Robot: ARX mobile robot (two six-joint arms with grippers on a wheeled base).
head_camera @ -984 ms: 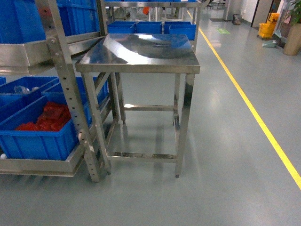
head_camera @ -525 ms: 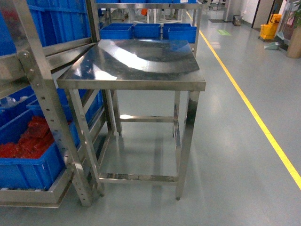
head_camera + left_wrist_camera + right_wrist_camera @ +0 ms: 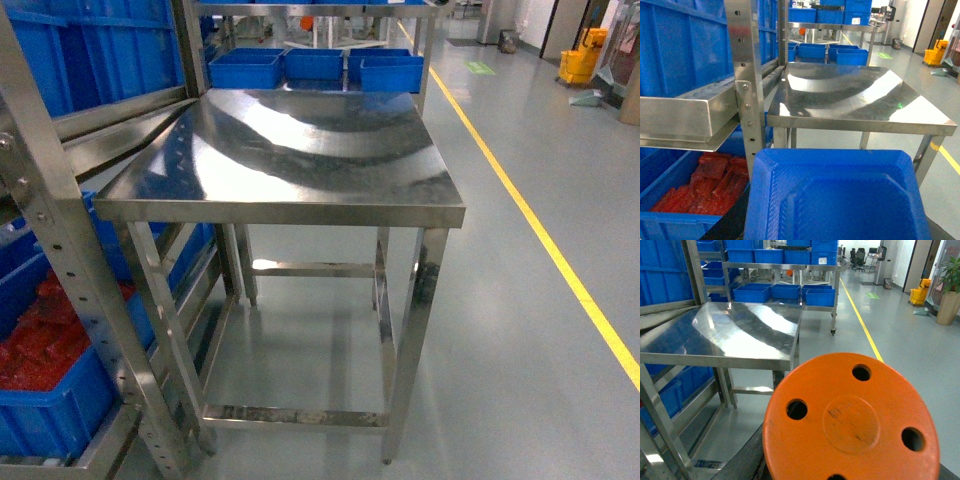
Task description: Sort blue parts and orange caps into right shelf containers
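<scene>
On the far left a steel shelf holds a blue bin of red-orange pieces on its lower tier; they are too blurred to read as caps. In the left wrist view a blue part fills the foreground, apparently carried by the left arm, though the left claw itself is hidden, it is clenched on the part. In the middle stands a bare steel table, just beside the shelf. To the right, the right wrist view is filled by an orange cap, a disc with round holes; the right claw is likewise out of sight and is clenched on the cap. More blue bins sit beyond the table.

The step in hand looks like approach: the base is closing on the table. It would do well to come square, stop short of the table edge, and keep both loads level and clear of the shelf post on the left.
</scene>
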